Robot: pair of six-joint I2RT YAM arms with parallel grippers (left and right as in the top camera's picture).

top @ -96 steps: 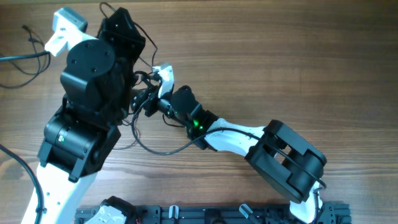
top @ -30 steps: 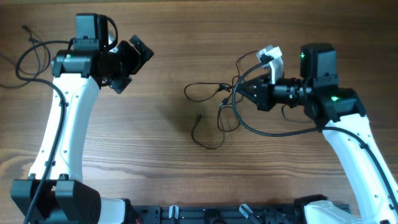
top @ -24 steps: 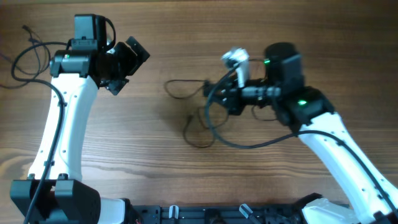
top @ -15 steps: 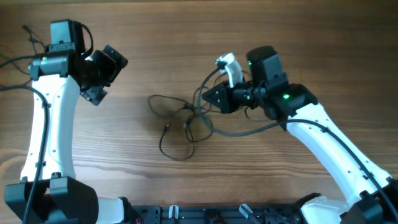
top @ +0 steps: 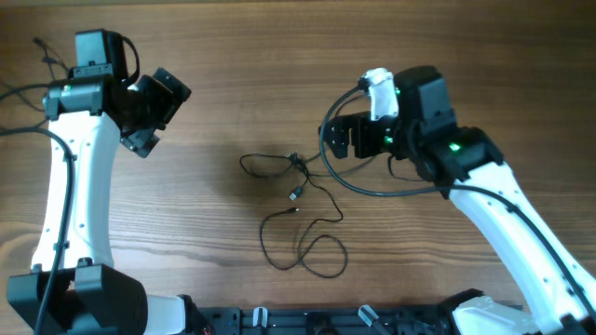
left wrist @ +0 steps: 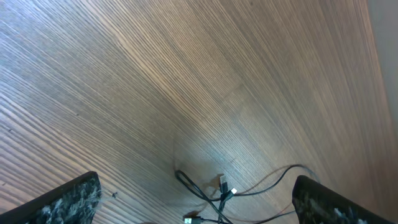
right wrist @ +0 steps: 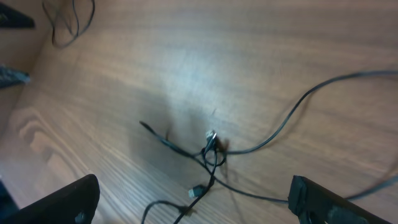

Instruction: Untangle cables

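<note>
1. The cables (top: 298, 166) lay on the wooden table (top: 447, 56), about midway between the two arms and nearer the right one.
2. Their upper part was a small knot with a narrow loop running out to the left of it.
3. From the knot, one thin cord ran toward the front edge of the table and curled into two loose loops (top: 312, 249).
4. A plug end (top: 295, 194) lay just below the knot, and the right wrist view showed a silver-tipped plug (right wrist: 210, 135) at the knot itself.
5. The right gripper (top: 337, 138) hung above the table just right of the knot, its jaws spread wide and holding nothing, clear of the cords.
6. The left gripper (top: 158, 112) was well apart from the tangle, up toward the table's far left, also spread wide with nothing between its fingers (left wrist: 68, 199).
7. In the left wrist view the tangle sat low in the frame between the two fingers, lying well beyond them on the wood.
8. The right arm's own thicker black cable (top: 365, 190) swept in an arc beside the knot; whether it touched the thin cords could not be told.
9. A green light (top: 454, 146) glowed on the right arm.
</note>
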